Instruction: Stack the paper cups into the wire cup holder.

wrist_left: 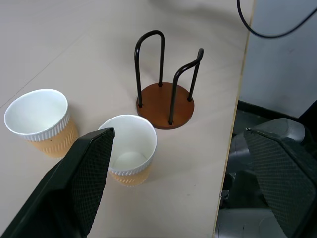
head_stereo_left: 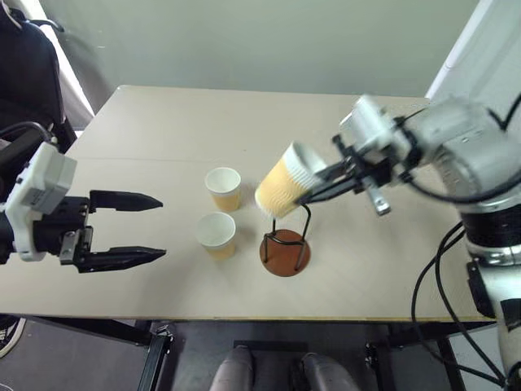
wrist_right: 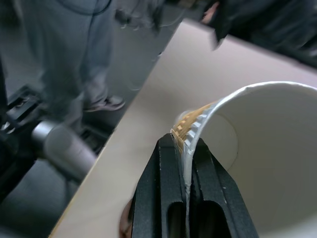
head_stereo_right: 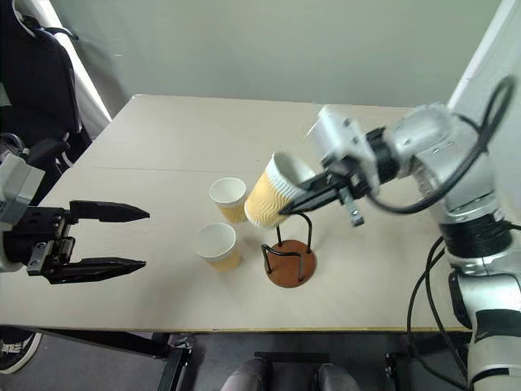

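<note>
My right gripper (head_stereo_left: 313, 186) is shut on the rim of a tan paper cup (head_stereo_left: 282, 182), holding it tilted in the air above the wire cup holder (head_stereo_left: 286, 246). The right wrist view shows the fingers (wrist_right: 168, 168) pinching the cup's wall (wrist_right: 257, 148). The holder, a reddish-brown disc with black wire loops, stands empty on the table. Two more paper cups stand upright to its left, one farther back (head_stereo_left: 223, 189) and one nearer (head_stereo_left: 216, 235). My left gripper (head_stereo_left: 155, 228) hangs open to the left of them, apart from both.
The beige table (head_stereo_left: 163, 130) has its front edge just past the holder. A dark chair (head_stereo_left: 28, 73) stands off the far left corner. A person's legs (wrist_right: 64, 59) are beside the table in the right wrist view.
</note>
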You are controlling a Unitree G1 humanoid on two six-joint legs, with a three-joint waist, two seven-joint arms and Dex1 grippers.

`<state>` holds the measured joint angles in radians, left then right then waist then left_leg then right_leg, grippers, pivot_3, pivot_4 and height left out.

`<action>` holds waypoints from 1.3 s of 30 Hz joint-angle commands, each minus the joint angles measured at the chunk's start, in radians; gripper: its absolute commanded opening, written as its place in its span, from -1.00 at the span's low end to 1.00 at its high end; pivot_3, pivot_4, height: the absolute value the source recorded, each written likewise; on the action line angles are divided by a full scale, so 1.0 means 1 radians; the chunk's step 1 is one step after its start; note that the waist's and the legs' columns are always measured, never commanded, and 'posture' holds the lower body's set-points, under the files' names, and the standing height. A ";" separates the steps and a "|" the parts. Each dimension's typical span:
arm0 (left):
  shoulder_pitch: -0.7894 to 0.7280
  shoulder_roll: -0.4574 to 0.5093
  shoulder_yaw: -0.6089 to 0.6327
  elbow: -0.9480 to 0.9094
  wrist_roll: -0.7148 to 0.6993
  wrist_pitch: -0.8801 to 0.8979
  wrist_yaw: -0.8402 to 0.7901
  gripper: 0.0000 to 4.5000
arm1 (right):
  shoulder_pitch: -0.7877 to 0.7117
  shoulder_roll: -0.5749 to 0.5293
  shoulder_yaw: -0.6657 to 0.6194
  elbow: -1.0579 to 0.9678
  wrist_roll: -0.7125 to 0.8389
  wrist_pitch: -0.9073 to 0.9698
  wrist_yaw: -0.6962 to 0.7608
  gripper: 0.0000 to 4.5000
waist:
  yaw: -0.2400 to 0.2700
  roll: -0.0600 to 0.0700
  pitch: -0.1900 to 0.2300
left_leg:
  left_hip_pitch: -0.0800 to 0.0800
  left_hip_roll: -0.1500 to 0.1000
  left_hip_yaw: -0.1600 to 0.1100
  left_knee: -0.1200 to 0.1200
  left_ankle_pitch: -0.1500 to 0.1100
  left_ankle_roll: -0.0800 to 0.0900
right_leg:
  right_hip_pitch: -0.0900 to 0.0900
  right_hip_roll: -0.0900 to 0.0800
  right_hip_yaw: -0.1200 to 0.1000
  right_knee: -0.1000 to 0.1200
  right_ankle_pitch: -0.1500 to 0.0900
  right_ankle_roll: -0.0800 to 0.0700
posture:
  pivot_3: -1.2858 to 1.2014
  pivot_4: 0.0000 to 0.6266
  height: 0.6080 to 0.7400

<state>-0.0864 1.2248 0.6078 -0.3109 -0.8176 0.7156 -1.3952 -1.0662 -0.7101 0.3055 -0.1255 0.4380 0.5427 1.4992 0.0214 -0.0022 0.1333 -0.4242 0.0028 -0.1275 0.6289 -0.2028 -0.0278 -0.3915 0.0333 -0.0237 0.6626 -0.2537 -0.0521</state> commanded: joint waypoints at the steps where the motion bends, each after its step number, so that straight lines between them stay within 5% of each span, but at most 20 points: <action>1: 0.008 -0.005 0.023 -0.026 0.003 -0.011 0.004 1.00 | 0.010 -0.005 0.043 0.001 -0.095 -0.085 -0.006 -0.98 | 0.001 0.000 0.000 | 0.000 0.000 0.000 0.000 0.000 0.000 | 0.000 0.000 0.000 0.000 0.000 0.000 | 0.03 -0.52 1.00; 18: 0.045 -0.012 0.059 -0.050 0.003 -0.006 0.026 1.00 | 0.085 -0.010 0.095 0.018 -0.232 -0.214 0.050 -0.98 | -0.001 0.000 0.000 | 0.001 0.000 0.000 0.000 -0.001 -0.003 | -0.001 0.000 0.000 0.002 0.001 -0.001 | 0.03 -0.52 1.00; 21: 0.049 -0.014 0.063 -0.054 0.002 -0.006 0.027 1.00 | 0.088 -0.011 0.100 0.029 -0.253 -0.233 0.051 -0.74 | -0.001 0.000 0.000 | 0.001 0.000 0.000 0.000 -0.001 -0.003 | -0.001 0.000 0.000 0.002 0.001 -0.001 | 0.03 -0.52 1.00; 32: 0.035 0.002 0.028 -0.035 0.026 -0.036 0.019 1.00 | 0.067 -0.023 0.049 0.087 -0.261 -0.238 0.049 0.98 | -0.001 0.000 0.000 | 0.001 0.000 0.000 0.000 -0.001 -0.003 | -0.001 0.000 0.000 0.002 0.001 -0.002 | 0.03 -0.52 1.00; 39: 0.011 0.043 -0.188 -0.033 0.252 -0.233 0.039 1.00 | 0.228 -0.252 -0.411 0.163 0.184 0.133 0.112 1.00 | 0.031 -0.002 -0.001 | -0.002 -0.001 0.000 0.000 -0.002 -0.005 | -0.001 -0.001 0.000 0.000 0.001 -0.001 | 0.03 -0.52 1.00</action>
<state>-0.0610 1.2546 0.4539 -0.3280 -0.6121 0.5354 -1.3680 -0.8847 -0.9075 0.0302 0.0226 0.5071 0.6019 1.5943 0.0528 -0.0038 0.1324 -0.4264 0.0019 -0.1275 0.6287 -0.2043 -0.0385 -0.3920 0.0325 -0.0237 0.6609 -0.2531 -0.0532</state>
